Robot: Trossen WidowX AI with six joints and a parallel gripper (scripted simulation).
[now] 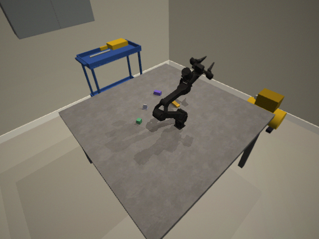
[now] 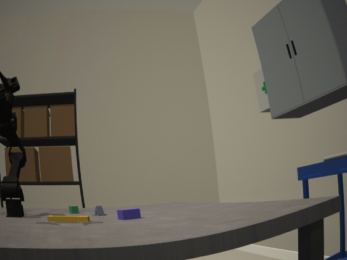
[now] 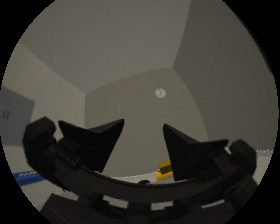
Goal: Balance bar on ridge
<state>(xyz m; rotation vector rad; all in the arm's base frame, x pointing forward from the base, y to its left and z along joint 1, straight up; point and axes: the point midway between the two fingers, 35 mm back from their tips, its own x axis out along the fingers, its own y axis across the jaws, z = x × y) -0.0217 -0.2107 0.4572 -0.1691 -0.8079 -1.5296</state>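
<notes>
Bar (image 2: 68, 218) lies flat on our table (image 2: 216, 220), far below our fingers (image 1: 203, 59). Our gripper (image 1: 206, 62) stands raised, fingers spread fairly wide and holding nothing, with the ridge (image 2: 99, 210) well apart beneath.

Top view: high, far, angled down over whole grey table (image 1: 198, 168). Exterior view: low, near table edge, looking across it. Both show small purple block (image 1: 157, 92). Wrist view: aimed upward at walls.

We see purple block (image 2: 128, 213), green cube (image 2: 73, 209) on table (image 2: 216, 220); blue cart (image 1: 109, 55) near wall, grey cabinet (image 2: 301, 50), shelf with boxes (image 2: 46, 136).
</notes>
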